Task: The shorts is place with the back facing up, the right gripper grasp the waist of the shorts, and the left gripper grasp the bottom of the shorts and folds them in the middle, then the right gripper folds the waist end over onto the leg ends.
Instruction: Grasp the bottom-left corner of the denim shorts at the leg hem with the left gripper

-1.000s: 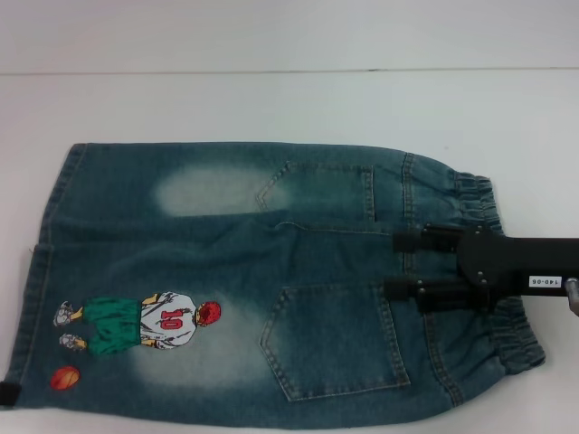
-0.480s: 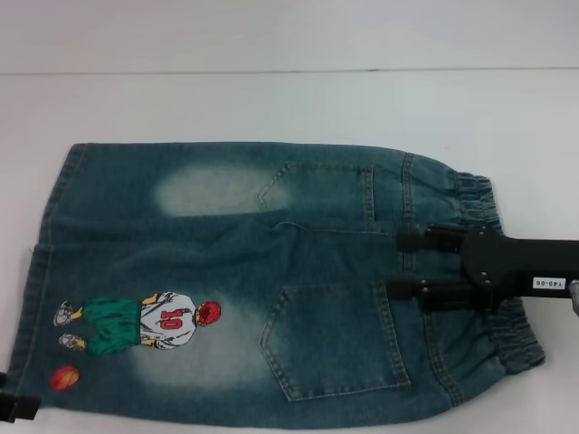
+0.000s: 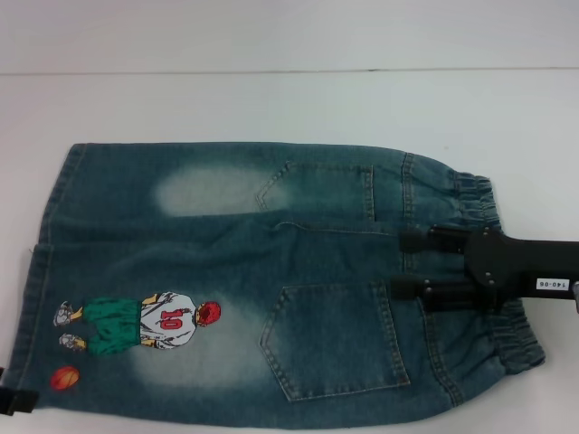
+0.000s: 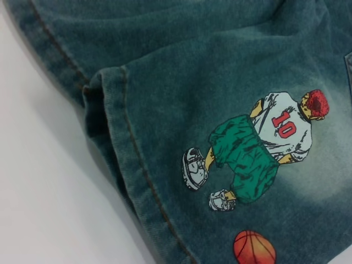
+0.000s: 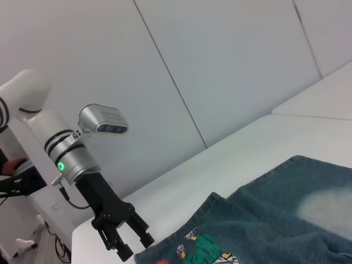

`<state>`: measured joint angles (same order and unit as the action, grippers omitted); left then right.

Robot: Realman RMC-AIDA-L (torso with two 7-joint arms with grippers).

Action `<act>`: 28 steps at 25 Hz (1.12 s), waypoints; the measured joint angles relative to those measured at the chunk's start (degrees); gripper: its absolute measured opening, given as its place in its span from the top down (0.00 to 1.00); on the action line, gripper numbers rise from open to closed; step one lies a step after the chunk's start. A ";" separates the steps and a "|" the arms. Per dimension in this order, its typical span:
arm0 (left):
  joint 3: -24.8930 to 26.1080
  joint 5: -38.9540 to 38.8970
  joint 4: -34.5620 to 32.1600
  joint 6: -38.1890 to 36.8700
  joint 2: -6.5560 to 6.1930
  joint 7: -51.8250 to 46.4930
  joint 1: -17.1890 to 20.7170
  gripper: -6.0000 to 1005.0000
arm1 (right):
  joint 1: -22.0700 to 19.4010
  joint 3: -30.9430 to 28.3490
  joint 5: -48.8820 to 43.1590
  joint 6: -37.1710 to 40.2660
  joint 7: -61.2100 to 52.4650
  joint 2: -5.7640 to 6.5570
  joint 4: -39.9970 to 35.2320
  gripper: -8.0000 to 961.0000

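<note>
The shorts (image 3: 226,262) lie flat, back up, both patch pockets showing. Their gathered waist (image 3: 475,192) points right and the stitched leg hems (image 3: 41,271) point left, beside the cartoon print (image 3: 145,325) and orange ball (image 3: 63,378). My right gripper (image 3: 398,264) reaches in from the right, open, its two fingers spread just above the waistband and the pocket tops. Only a black tip of my left gripper (image 3: 14,402) shows at the near-left hem corner. The right wrist view shows the left gripper (image 5: 136,248) open next to the hem (image 5: 165,252). The left wrist view is filled by the hem (image 4: 126,159) and print (image 4: 264,148).
The white table (image 3: 271,99) stretches beyond the shorts to the back wall. The near side of the shorts runs along the bottom of the head view. A table seam runs across behind the shorts.
The right gripper has drifted slightly to the right over the waistband. The left gripper's tip has shifted a little at the near-left corner. The shorts have not moved.
</note>
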<state>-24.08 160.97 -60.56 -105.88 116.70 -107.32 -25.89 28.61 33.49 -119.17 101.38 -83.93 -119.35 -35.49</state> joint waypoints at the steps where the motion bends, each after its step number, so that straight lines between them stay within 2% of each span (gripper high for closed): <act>1: 0.00 0.33 0.01 0.15 -0.03 -0.11 -0.04 0.11 | -0.04 -0.09 0.00 0.03 0.00 0.01 0.00 0.04; 18: -0.91 2.31 1.75 -0.04 0.28 -0.42 -0.71 0.11 | -0.39 -0.67 0.00 0.38 0.00 0.14 -0.02 0.04; 28: -1.17 1.49 3.79 -0.08 0.46 -0.05 -3.26 0.11 | -0.49 -0.80 0.05 0.42 0.00 0.21 -0.07 0.04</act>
<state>-25.25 162.46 -56.77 -105.95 117.16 -107.38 -29.15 28.12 32.69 -119.12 101.80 -83.93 -119.14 -35.56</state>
